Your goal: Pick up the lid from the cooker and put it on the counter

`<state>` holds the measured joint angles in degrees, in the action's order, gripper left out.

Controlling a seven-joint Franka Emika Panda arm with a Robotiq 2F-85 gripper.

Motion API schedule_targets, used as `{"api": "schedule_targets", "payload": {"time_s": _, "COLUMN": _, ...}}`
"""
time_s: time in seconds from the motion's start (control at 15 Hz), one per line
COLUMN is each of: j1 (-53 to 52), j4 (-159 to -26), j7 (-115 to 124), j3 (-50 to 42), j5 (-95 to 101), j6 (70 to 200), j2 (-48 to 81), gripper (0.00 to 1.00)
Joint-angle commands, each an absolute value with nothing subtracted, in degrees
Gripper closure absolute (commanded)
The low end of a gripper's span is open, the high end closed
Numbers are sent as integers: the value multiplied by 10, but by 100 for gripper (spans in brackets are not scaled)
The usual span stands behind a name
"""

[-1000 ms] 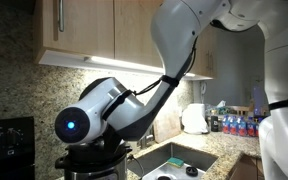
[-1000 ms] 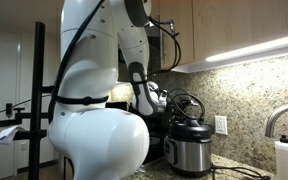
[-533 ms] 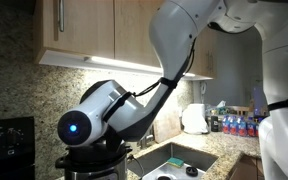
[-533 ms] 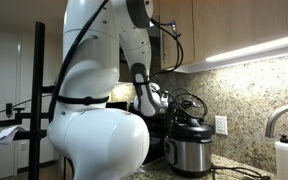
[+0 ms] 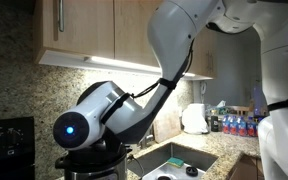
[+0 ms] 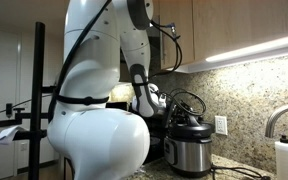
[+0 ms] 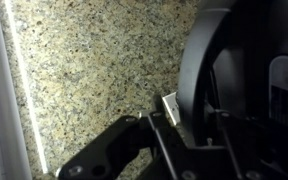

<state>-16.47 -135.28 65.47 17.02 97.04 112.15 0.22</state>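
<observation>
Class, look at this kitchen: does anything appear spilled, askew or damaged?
Nothing stands out. The cooker stands upright with the lid on top, and the visible counter shows no spill.

You worked in a domestic kitchen. Evidence noted: wooden cabinets (image 5: pixel 84 25) hung above a granite backsplash (image 5: pixel 14 90). A steel sink (image 5: pixel 179 160) was set into the matching counter (image 5: pixel 229 143), and a black stove (image 5: pixel 9 140) stood nearby. In an exterior view, a cooker (image 6: pixel 189 148) sat near a wall outlet (image 6: pixel 221 125) and a faucet (image 6: pixel 274 118).
</observation>
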Motion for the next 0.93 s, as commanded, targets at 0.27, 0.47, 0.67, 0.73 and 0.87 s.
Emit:
{"api": "schedule_targets", "payload": {"time_s": 0.27, "j1": -159, "j4": -1365, "j7": 574, "j3": 161, "j5": 943, "j6": 1136, "j2": 21, "gripper": 93}}
{"api": "schedule_targets", "payload": {"time_s": 0.47, "j1": -160, "j4": -1364, "j7": 556, "j3": 162, "j5": 932, "j6": 1129, "j2": 18, "gripper": 92}}
{"api": "schedule_targets", "payload": {"time_s": 0.67, "j1": -161, "j4": -1364, "j7": 550, "j3": 163, "j5": 930, "j6": 1122, "j2": 13, "gripper": 92}}
{"api": "schedule_targets", "payload": {"time_s": 0.73, "j1": -161, "j4": -1363, "j7": 551, "j3": 163, "j5": 930, "j6": 1122, "j2": 11, "gripper": 93}}
{"api": "schedule_targets", "payload": {"time_s": 0.87, "j1": -162, "j4": -1363, "j7": 552, "j3": 164, "j5": 932, "j6": 1117, "j2": 7, "gripper": 93}}
